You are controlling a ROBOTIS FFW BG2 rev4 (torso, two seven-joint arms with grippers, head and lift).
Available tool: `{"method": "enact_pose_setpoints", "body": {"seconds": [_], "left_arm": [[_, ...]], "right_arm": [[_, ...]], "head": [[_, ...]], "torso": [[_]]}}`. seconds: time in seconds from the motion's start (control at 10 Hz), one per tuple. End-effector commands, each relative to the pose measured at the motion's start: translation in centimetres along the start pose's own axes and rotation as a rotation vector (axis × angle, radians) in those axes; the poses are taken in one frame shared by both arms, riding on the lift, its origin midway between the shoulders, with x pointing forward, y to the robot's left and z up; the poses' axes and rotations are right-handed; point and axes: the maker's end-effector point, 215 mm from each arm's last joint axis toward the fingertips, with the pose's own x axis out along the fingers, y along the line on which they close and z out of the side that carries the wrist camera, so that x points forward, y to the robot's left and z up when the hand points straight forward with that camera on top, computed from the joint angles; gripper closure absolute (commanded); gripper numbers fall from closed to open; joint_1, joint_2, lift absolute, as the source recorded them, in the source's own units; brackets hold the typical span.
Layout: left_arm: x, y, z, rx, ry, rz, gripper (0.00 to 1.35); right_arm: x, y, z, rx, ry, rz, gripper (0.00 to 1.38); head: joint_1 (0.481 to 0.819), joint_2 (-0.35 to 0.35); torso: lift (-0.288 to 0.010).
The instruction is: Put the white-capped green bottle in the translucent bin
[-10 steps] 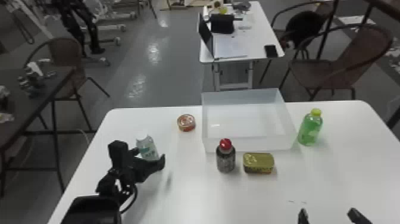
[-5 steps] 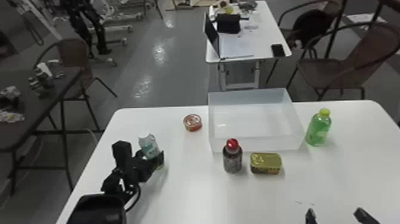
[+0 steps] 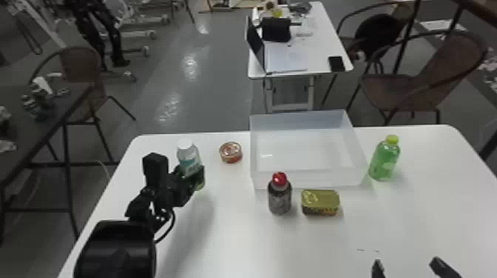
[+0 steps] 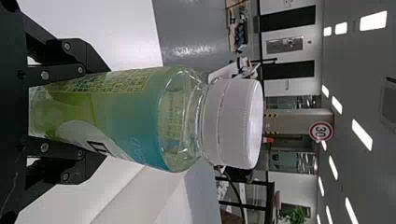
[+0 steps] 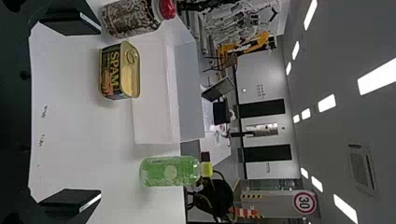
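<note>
In the head view, my left gripper (image 3: 191, 178) holds the white-capped green bottle (image 3: 189, 162) over the table's left part, slightly tilted, cap upward. The left wrist view has the bottle (image 4: 140, 116) clamped from both sides between the fingers of my left gripper (image 4: 95, 113), its white cap pointing away from the palm. The translucent bin (image 3: 307, 180) stands farther right near the table's far edge, with nothing inside. My right gripper (image 3: 406, 263) waits parked at the bottom right of the head view; in the right wrist view that gripper (image 5: 95, 113) stands open, nothing between its fingers.
A red-topped dark bottle (image 3: 280, 197) and a yellow-lidded tin (image 3: 320, 202) stand just in front of the bin. A small round can (image 3: 230, 152) lies between the held bottle and the bin. To the bin's right is a yellow-capped green bottle (image 3: 384, 159).
My left gripper has closed around the bottle and raised it from the table, slightly away from me. The right gripper has stayed put.
</note>
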Motion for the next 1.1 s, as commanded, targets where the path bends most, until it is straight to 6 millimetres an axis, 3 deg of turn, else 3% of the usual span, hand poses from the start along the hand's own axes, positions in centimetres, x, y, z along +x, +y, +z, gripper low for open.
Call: {"method": "enact_pose_setpoints", "body": {"seconds": [0.0, 0.2, 0.3, 0.5, 0.7, 0.8, 1.0], "left_arm": [[1.2, -3.6, 5.5, 0.098, -0.015, -0.070, 0.90], [3.3, -9.6, 9.9, 0.160, -0.042, -0.206, 0.90], [4.4, -12.1, 10.7, 0.186, -0.033, -0.251, 0.90], [6.6, -17.7, 10.7, 0.268, -0.009, -0.391, 0.90], [8.7, -21.7, 9.4, 0.399, 0.052, -0.501, 0.90], [9.6, -22.6, 8.9, 0.491, 0.088, -0.541, 0.90], [11.2, -21.7, 9.2, 0.713, 0.141, -0.530, 0.90]], "right_arm": [[0.0, 0.0, -0.2, 0.002, 0.006, -0.001, 0.07], [0.5, 0.3, -0.2, 0.002, 0.003, 0.009, 0.07], [0.9, 0.5, -0.3, -0.002, 0.007, 0.021, 0.07], [1.4, 0.7, -0.4, -0.006, 0.011, 0.036, 0.07], [1.8, 0.9, -0.7, -0.008, 0.016, 0.046, 0.07], [2.2, 1.0, -0.6, -0.012, 0.016, 0.056, 0.07], [3.4, 1.4, -0.8, -0.020, 0.021, 0.082, 0.07]], "head": [[0.695, 0.133], [0.695, 0.081], [0.695, 0.041], [0.695, -0.029], [0.695, -0.094], [0.695, -0.105], [0.695, -0.131]], "torso": [[-0.028], [-0.028], [-0.028], [-0.028], [-0.028], [-0.028], [-0.028]]}}
